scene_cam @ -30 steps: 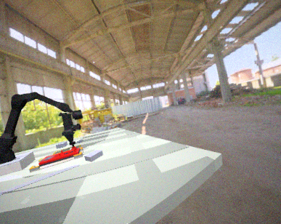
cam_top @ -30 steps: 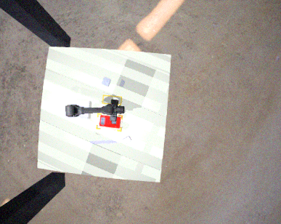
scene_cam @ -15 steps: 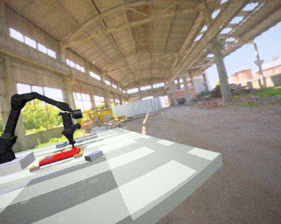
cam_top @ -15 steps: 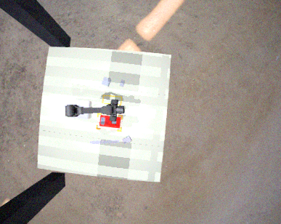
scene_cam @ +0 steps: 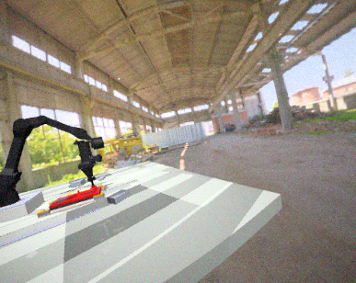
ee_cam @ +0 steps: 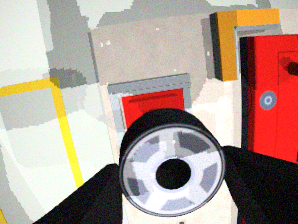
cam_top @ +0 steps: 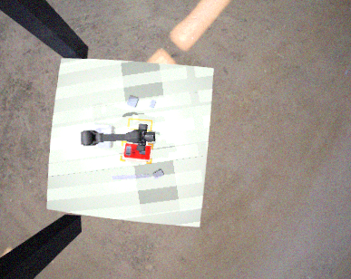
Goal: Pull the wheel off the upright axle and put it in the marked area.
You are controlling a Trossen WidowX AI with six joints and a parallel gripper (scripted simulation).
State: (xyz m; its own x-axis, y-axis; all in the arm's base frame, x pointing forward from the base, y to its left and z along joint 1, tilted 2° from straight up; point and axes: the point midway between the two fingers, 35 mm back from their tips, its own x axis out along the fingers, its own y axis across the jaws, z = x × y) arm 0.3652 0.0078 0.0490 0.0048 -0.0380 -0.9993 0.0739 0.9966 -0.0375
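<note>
A wheel with a black tyre and silvery rim fills the lower middle of the wrist view, its face toward the camera. My gripper is shut on the wheel, one black finger on each side of it. The wheel's centre hole looks black; I cannot tell whether the axle is inside it. In the top view the arm hides the wheel. The marked area, a yellow outline, lies to the left in the wrist view, away from the wheel.
A red block stands beside an orange bracket. A red panel with a grey rim lies behind the wheel. Small grey blocks and a thin purple strip lie farther out.
</note>
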